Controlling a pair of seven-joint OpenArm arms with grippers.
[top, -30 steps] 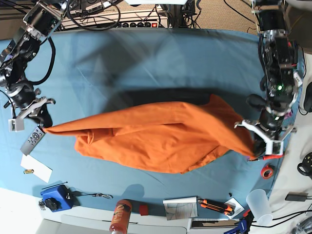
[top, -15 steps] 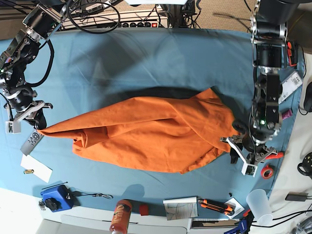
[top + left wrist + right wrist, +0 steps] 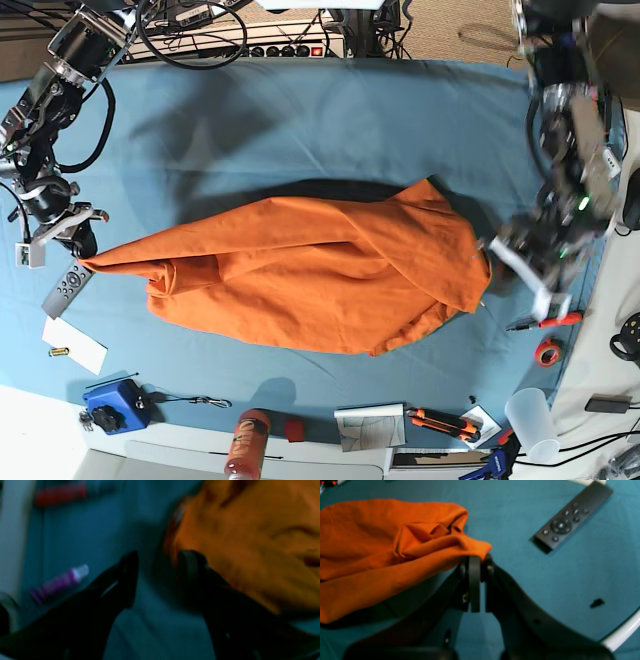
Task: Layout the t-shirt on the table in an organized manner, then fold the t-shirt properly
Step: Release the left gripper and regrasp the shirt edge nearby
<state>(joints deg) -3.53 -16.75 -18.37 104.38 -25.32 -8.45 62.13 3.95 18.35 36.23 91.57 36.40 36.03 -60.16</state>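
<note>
The orange t-shirt (image 3: 310, 280) lies bunched and creased across the middle of the teal table (image 3: 330, 130). My right gripper (image 3: 78, 252) is at the shirt's left tip and is shut on that corner, as the right wrist view (image 3: 475, 560) shows, with the cloth (image 3: 382, 550) trailing away from it. My left gripper (image 3: 525, 272) is blurred, just off the shirt's right end. In the left wrist view it (image 3: 159, 555) is open and empty, with the shirt (image 3: 245, 542) beside one finger (image 3: 190, 565), not between the two.
A black remote (image 3: 67, 287) (image 3: 570, 520) lies by my right gripper. White paper (image 3: 75, 345), a blue box (image 3: 115, 403) and a bottle (image 3: 245, 445) are along the front edge. An orange-handled tool (image 3: 545, 322), a red tape roll (image 3: 547, 352) and a purple tube (image 3: 60, 583) lie near the left gripper.
My left gripper has let go of the shirt's right end and moved away up and right. That end has sunk onto the table. My right gripper still holds the left corner and has barely moved.
</note>
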